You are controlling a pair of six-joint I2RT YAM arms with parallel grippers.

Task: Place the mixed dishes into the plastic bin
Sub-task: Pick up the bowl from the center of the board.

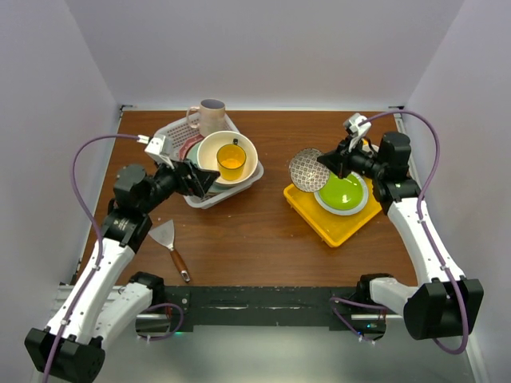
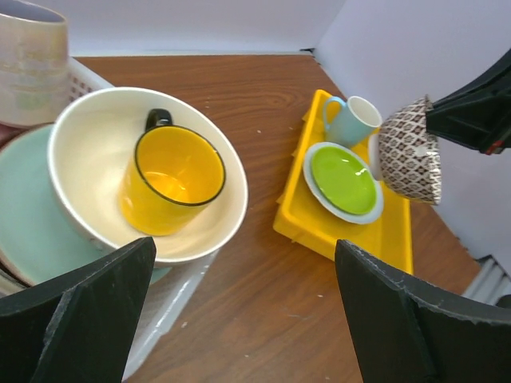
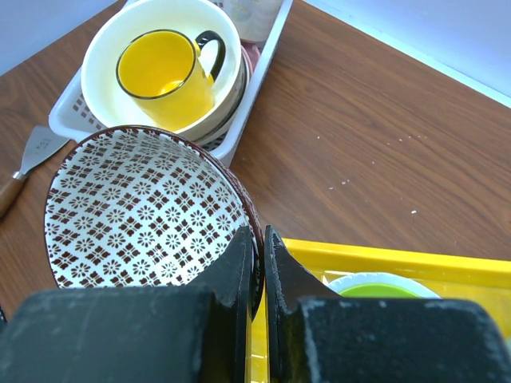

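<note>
The white plastic bin [image 1: 177, 128] at the back left holds stacked plates, a large cream bowl [image 1: 249, 152] with a yellow mug [image 1: 231, 161] in it, and a pinkish mug [image 1: 210, 116]. My right gripper [image 3: 259, 239] is shut on the rim of the dark red-rimmed bowl [image 3: 136, 211], which is patterned inside. It holds that bowl [image 1: 308, 170] tilted in the air over the yellow tray's left corner. My left gripper [image 2: 239, 307] stands open and empty at the bin's near left corner. The bowl [image 2: 409, 152] shows at the right of the left wrist view.
A yellow tray [image 1: 335, 223] at right carries a lime-green white-rimmed plate [image 1: 342, 191] and a white cup with teal outside [image 2: 351, 121]. A wooden-handled scraper [image 1: 168, 238] lies near the left arm. Walls enclose the table on three sides.
</note>
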